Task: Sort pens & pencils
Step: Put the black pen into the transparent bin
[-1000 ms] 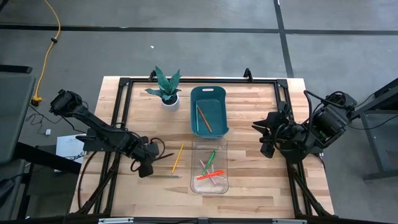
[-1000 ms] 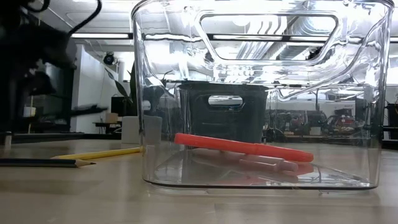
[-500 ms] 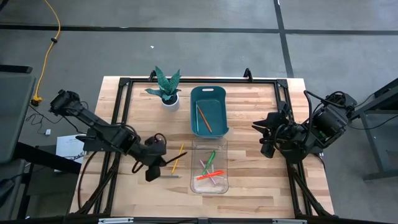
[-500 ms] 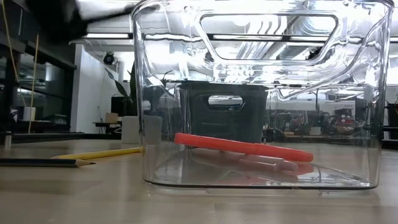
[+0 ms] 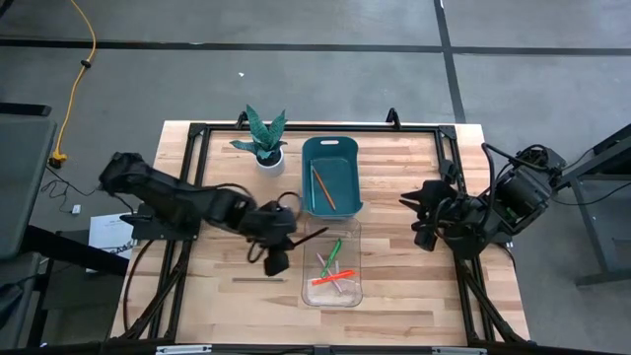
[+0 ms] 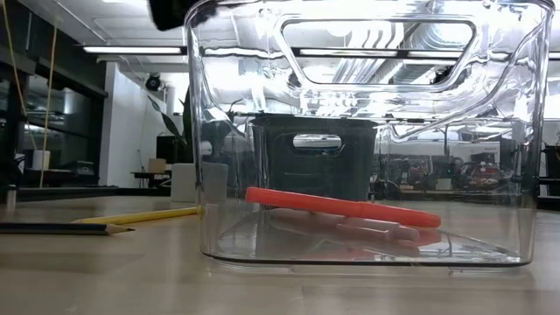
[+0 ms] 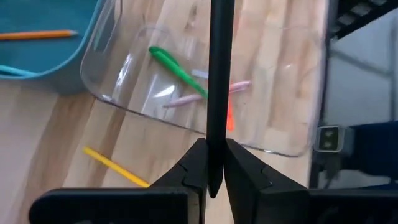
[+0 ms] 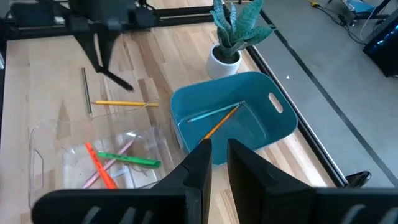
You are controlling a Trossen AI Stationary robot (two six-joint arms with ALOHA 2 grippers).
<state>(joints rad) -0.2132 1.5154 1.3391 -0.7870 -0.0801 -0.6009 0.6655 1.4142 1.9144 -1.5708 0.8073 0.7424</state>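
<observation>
Pens and pencils each have their own bin: the clear bin (image 5: 332, 262) holds a green pen (image 7: 177, 70), a red pen (image 6: 343, 206) and pink ones, and the teal bin (image 5: 329, 176) holds an orange pencil and a pale blue one. The left gripper (image 7: 212, 169) is clamped on a black pen (image 7: 218, 81), pinching its end so the barrel sticks out sideways from the fingers; this likely lets it be carried and dropped lengthwise. The clear bin lies just ahead of and below that gripper. A yellow pencil (image 7: 115, 167) lies on the table near the gripper, outside the bin, and a grey-brown pencil (image 8: 86, 89) lies beside it, both unsorted. The right gripper (image 8: 213, 160) waits with its fingers narrowly apart and empty, well off to the teal bin's far side from the left gripper.
</observation>
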